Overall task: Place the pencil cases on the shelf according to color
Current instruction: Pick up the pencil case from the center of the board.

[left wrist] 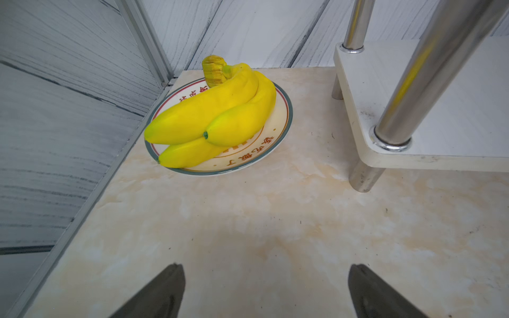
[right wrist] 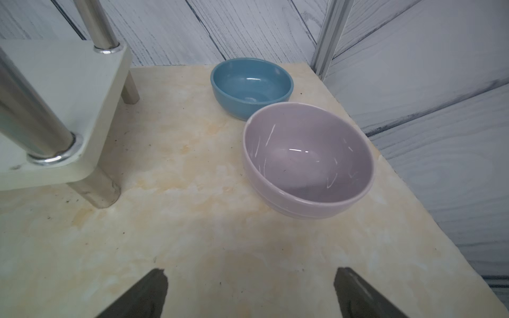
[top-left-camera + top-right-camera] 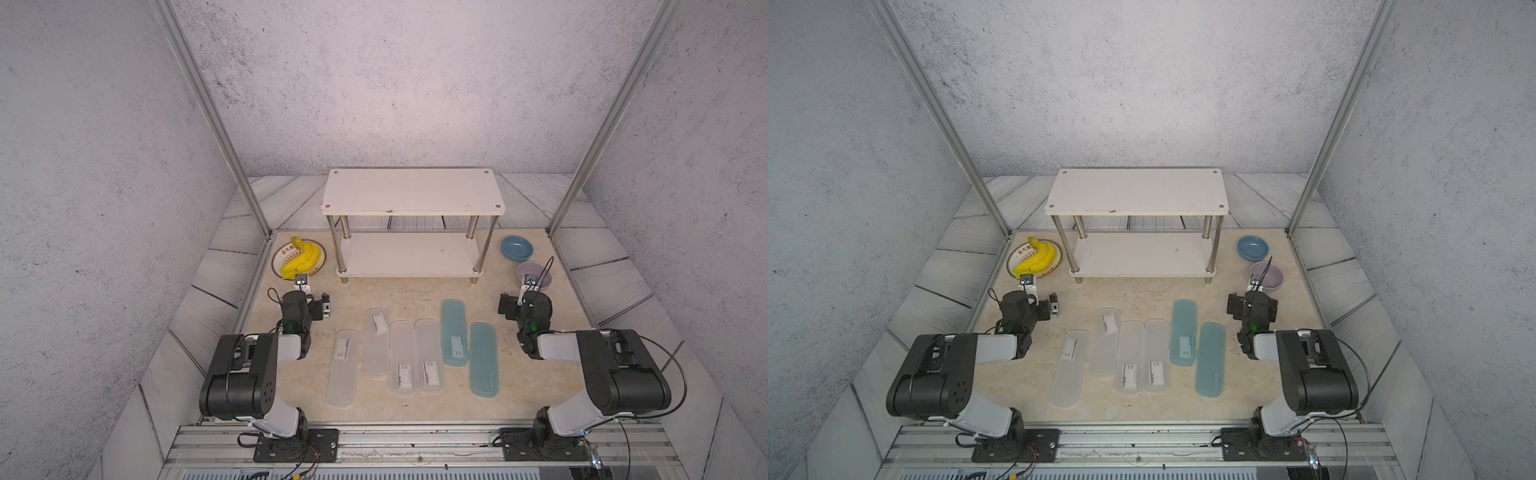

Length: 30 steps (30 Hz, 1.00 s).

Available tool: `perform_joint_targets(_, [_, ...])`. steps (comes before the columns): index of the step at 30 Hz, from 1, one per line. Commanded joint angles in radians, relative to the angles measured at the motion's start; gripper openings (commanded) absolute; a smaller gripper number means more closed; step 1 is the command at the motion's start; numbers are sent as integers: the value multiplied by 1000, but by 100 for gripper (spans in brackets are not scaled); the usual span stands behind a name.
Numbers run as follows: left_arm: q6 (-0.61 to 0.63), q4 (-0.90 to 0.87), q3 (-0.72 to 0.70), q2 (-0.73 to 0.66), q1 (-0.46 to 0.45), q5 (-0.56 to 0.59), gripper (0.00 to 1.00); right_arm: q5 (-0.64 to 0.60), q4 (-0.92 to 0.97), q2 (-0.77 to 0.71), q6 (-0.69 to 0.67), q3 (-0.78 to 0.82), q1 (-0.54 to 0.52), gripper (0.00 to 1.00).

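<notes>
Several frosted clear pencil cases (image 3: 376,343) (image 3: 1070,368) lie side by side on the table's front half in both top views. Two teal cases (image 3: 454,332) (image 3: 483,359) (image 3: 1183,332) lie to their right. The shelf (image 3: 411,191) (image 3: 1136,191) stands behind them with both white boards bare. My left gripper (image 1: 265,265) is open over bare table, left of the cases, facing the shelf's left leg (image 1: 363,176). My right gripper (image 2: 249,269) is open over bare table, right of the cases, near the shelf's right corner (image 2: 55,96). Neither holds anything.
A plate (image 3: 318,266) (image 1: 286,115) with yellow bananas (image 3: 299,259) (image 1: 214,115) sits left of the shelf. A blue bowl (image 3: 516,247) (image 2: 252,82) and a lilac bowl (image 3: 534,274) (image 2: 308,159) sit on its right. Aluminium posts (image 3: 249,195) and walls edge the table.
</notes>
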State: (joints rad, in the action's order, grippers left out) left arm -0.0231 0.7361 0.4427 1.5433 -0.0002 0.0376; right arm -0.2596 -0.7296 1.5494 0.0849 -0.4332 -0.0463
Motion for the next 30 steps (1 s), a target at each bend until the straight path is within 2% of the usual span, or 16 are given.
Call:
perform_joint_targets(1, [3, -3, 15, -12, 8, 0, 99, 10, 2, -21, -4, -19, 2, 100])
perform_joint_targets(22, [4, 2, 11, -15, 12, -10, 99, 10, 0, -21, -5, -19, 2, 100])
perform_joint_targets(24, [24, 6, 10, -33, 10, -44, 99, 12, -6, -23, -12, -17, 3, 100])
perform_joint_targets(26, [26, -82, 37, -87, 4, -22, 99, 13, 40, -51, -18, -39, 2, 100])
perform_joint_targets(28, [-13, -274, 103, -171, -1, 58, 100, -32, 245, -110, 19, -114, 2, 100])
perform_joint_targets(30, [-134, -464, 180, -231, -3, 167, 100, -90, 447, -149, 96, -196, 1, 100])
